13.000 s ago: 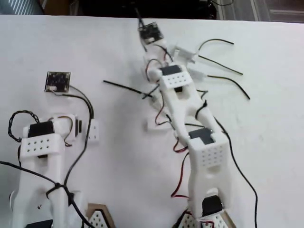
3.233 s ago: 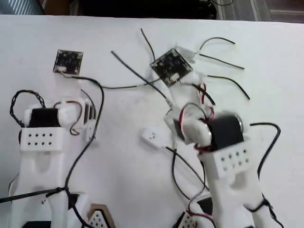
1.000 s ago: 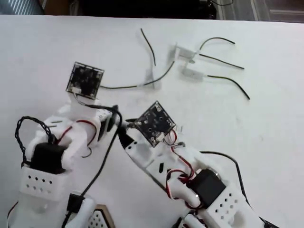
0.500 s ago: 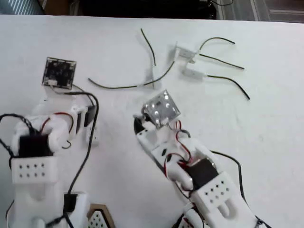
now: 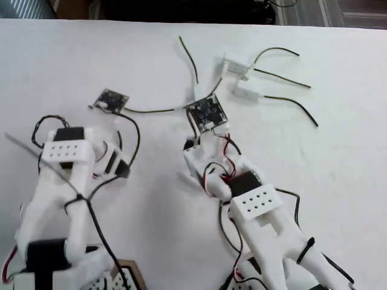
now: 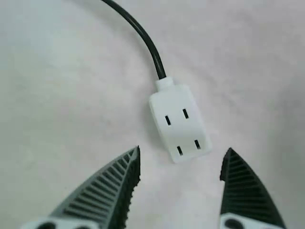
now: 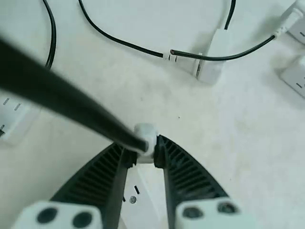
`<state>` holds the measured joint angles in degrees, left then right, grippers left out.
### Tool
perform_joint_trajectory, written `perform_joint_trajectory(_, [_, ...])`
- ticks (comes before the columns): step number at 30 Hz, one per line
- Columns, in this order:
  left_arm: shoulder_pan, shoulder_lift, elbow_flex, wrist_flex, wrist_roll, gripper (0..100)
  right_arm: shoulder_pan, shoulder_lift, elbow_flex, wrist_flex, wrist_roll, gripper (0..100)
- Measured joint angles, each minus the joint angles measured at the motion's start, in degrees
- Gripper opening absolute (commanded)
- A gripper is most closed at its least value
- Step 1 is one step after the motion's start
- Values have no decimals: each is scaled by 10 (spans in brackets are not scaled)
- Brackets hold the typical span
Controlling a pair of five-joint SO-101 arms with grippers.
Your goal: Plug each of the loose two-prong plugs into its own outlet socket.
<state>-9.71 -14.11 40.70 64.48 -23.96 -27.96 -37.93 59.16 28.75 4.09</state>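
Between the left gripper's (image 6: pixel 182 151) dark ribbed fingers (image 6: pixel 116 188), spread wide apart with nothing clamped: a white outlet socket (image 6: pixel 180 121), flat on the white table (image 6: pixel 57 95), slotted face up, two pairs of slots showing. Near end of the block level with the fingertips, touching neither, a little closer to one finger than to the other. From the far end, a black cord (image 6: pixel 136 31) curving away from the fingers across the table. At the right gripper (image 7: pixel 144 149), fingers closed together on a small white plug (image 7: pixel 145 136), pinched at the very tips; prongs hidden, direction impossible to tell. Leading off from the plug to one side of the fingers, a thick black lead (image 7: pixel 52 83), blurred by closeness. Directly under the clamped fingers, a second white socket block (image 7: pixel 137 202), with a pair of slots visible in the gap between them; contact between plug and block not clear. Farther out ahead of the right fingers, a white plug already in a white socket block on the table, each with its own thin black cord. Off to either side of those fingers, more white blocks: a slotted block (image 7: pixel 14 119) on one side, an edge block (image 7: pixel 295 76) on the other. Seen from above, left arm (image 5: pixel 63 181) and right arm (image 5: pixel 260 211) side by side over the table, fingertips well apart, with white pieces (image 5: pixel 247 92) and thin dark wires lying beyond the right arm's fingers.
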Motion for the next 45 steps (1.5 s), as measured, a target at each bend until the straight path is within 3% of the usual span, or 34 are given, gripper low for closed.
perform_joint_trajectory(4, [-1, 86, -4, -51, 0, 271, 1, 1, 0, 0, 0, 17])
perform_joint_trajectory(9, [3, 132, -44, -51, -1, 125, 1, 1, 0, 0, 0, 17])
perform_joint_trajectory(13, [33, 135, -47, -62, -4, 94, 19, 1, 0, 0, -1, 17])
perform_joint_trajectory(20, [112, 135, -47, -77, -103, 110, 55, 1, 0, 0, -36, 17])
perform_joint_trajectory(26, [146, 138, -47, -138, -170, 242, 54, 1, 0, 0, -36, 17])
perform_joint_trajectory(31, [146, 139, -55, -154, -162, 294, 53, 1, 0, 0, -36, 17])
perform_joint_trajectory(36, [137, 112, -84, -98, -142, 294, 54, 1, 0, 0, -36, 17])
perform_joint_trajectory(42, [70, -5, -89, -42, -136, 290, 53, -4, 0, 0, -36, 17])
perform_joint_trajectory(45, [18, -65, -89, -17, -98, 290, 24, -25, 0, 20, -1, 17])
